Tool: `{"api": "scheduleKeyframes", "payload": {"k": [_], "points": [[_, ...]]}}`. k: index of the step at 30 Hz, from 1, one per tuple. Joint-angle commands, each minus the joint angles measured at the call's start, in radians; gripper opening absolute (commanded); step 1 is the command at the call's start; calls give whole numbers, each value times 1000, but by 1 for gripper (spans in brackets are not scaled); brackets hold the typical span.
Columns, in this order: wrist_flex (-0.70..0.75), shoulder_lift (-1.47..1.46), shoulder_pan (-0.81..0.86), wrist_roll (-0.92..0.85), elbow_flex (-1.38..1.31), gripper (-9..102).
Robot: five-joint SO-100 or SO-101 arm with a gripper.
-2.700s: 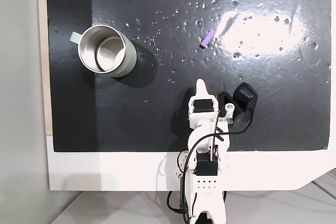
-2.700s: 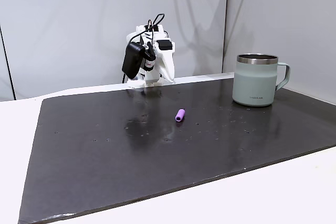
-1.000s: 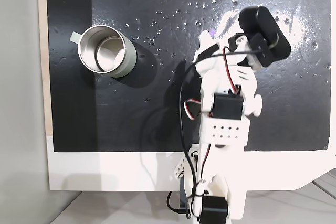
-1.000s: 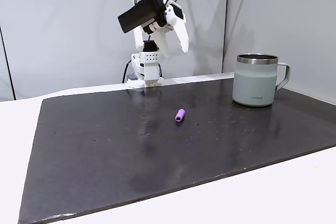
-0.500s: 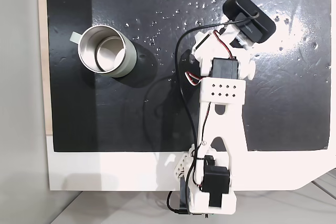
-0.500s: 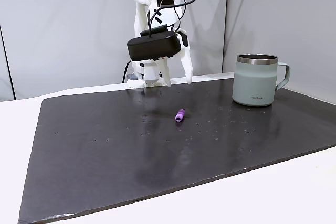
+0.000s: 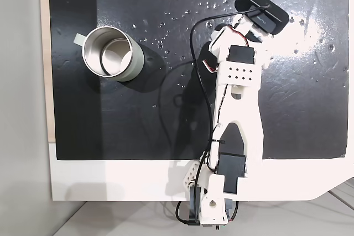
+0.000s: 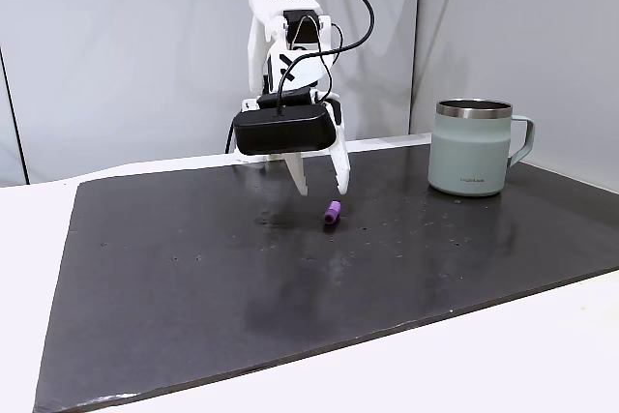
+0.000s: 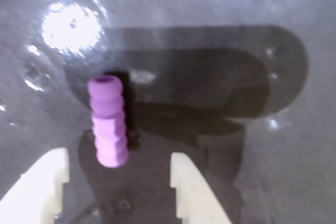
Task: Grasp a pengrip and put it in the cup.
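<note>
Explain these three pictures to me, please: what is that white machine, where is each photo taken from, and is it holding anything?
The white machine is a small robot arm bolted at the table's edge. One fixed view looks straight down on it, another looks across the table from the side, and the wrist view comes from a camera riding on the arm, the black box. On the black mat lie a tiny purple ribbed tube, the pengrip, and a metal cup standing well apart from it. The hand hangs open just above the tube. In the wrist view the tube sits between the two white fingers, nearer one. Nothing is held yet.
</note>
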Motion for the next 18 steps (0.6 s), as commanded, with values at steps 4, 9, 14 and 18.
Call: {"api": "scheduleKeyframes", "payload": {"k": [4, 9, 14, 18], "points": [[-72, -37, -17, -12, -72, 25], [-103, -64, -32, -8, -67, 21], [-114, -98, -48, -5, -67, 16], [-121, -115, -57, -5, -64, 14]]}}
